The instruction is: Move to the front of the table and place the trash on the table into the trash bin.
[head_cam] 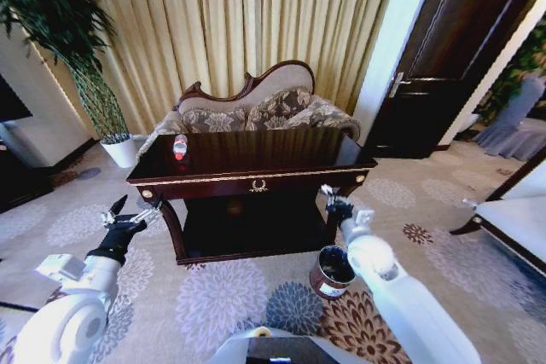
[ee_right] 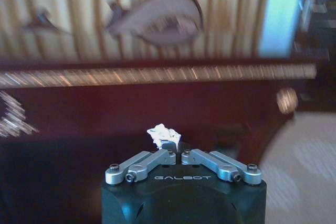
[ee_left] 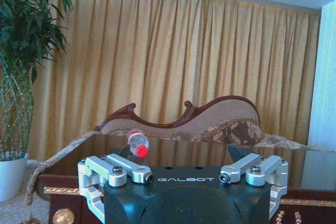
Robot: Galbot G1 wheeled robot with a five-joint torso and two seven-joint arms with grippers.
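In the head view, the dark counter [head_cam: 256,164] stands before the sofa [head_cam: 256,108] with the bottle [head_cam: 180,146] lying near its left end, the brown trash bin [head_cam: 331,271] sits on the carpet by its right front leg, the left gripper [head_cam: 130,214] hangs off the left front corner with jaws released, and the right gripper [head_cam: 328,196] is raised just above the bin. In the left wrist view, the left gripper [ee_left: 184,174] has its jaws spread wide and empty, facing the bottle [ee_left: 138,144] on the glossy counter [ee_left: 210,156]. In the right wrist view, the right gripper [ee_right: 176,150] has its jaws clenched on a crumpled white scrap [ee_right: 164,134], in front of the counter's gold-trimmed edge [ee_right: 157,74].
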